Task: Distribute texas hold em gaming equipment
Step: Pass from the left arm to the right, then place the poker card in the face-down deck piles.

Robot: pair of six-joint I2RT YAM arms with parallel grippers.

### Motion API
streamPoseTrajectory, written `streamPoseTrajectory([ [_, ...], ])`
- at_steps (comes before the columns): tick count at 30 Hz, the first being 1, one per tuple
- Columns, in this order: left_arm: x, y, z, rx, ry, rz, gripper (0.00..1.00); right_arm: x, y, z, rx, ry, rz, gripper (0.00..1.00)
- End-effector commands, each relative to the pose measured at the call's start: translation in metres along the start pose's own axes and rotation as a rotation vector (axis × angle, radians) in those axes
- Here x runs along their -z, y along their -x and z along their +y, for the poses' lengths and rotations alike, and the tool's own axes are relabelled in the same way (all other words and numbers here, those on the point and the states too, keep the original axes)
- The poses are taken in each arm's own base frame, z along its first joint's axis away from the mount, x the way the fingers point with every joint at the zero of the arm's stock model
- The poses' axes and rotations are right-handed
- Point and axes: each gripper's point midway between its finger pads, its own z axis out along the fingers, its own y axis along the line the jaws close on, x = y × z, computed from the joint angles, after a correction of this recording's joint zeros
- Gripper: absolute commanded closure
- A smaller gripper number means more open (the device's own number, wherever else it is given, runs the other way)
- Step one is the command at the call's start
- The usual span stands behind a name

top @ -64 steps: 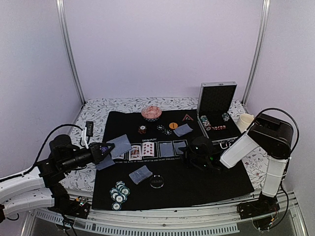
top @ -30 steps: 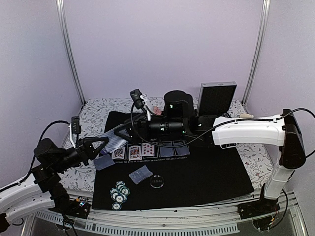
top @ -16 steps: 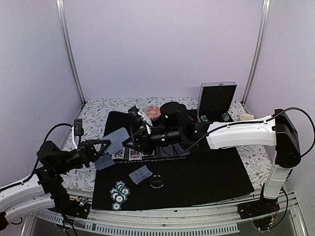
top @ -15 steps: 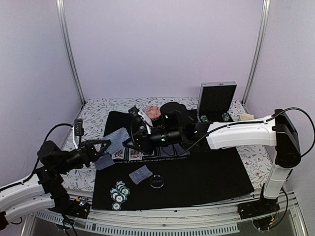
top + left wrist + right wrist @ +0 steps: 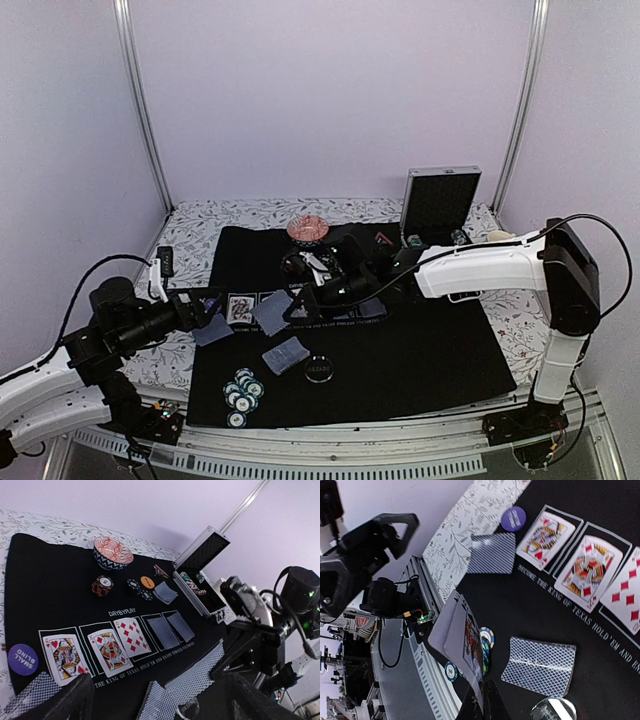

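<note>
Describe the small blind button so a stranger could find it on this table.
Start at the black mat and its row of face-up cards. Past the hearts face card at the row's end, near the floral cloth, lies the small blind button: the only purple disc, lettered in white.

The counter (image 5: pixel 195 225), under a flowered cloth, carries a large black mat (image 5: pixel 420 350) at centre, an open silver case (image 5: pixel 440 200) at two o'clock, and a card (image 5: pixel 215 332) straddling the mat's edge at eight o'clock.

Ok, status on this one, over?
Left gripper open, empty, at the mat's left edge. Right gripper shut on playing cards, above the mat. Teal chips and face-down cards below; nothing blocking.
</note>
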Motion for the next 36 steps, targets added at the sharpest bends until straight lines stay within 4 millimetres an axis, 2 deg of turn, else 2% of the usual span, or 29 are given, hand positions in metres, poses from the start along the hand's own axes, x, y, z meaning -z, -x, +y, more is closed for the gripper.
streamPoseTrajectory([
  [1,0.008,0.014,0.016,-0.018,0.104,-0.055,0.07,-0.022,-0.036,-0.023,-0.166,-0.01,0.136,0.98],
  [5,0.007,0.012,0.015,-0.022,0.097,-0.041,0.07,-0.041,-0.041,-0.032,-0.216,0.014,0.183,0.98],
  [8,0.005,0.009,0.014,-0.023,0.094,-0.022,0.07,-0.046,-0.044,-0.037,-0.248,0.03,0.187,0.98],
  [16,0.004,0.01,0.013,-0.038,0.093,-0.021,0.07,-0.042,-0.061,-0.053,-0.325,0.025,0.205,0.98],
  [23,0.003,0.01,0.012,-0.047,0.09,-0.013,0.08,-0.039,-0.059,-0.039,-0.339,0.119,0.207,0.98],
  [28,0.002,0.009,0.012,-0.048,0.09,-0.009,0.08,-0.038,-0.068,-0.045,-0.362,0.104,0.236,0.98],
  [36,0.001,0.008,0.012,-0.051,0.089,-0.005,0.07,-0.037,-0.07,-0.05,-0.373,0.085,0.246,0.98],
])
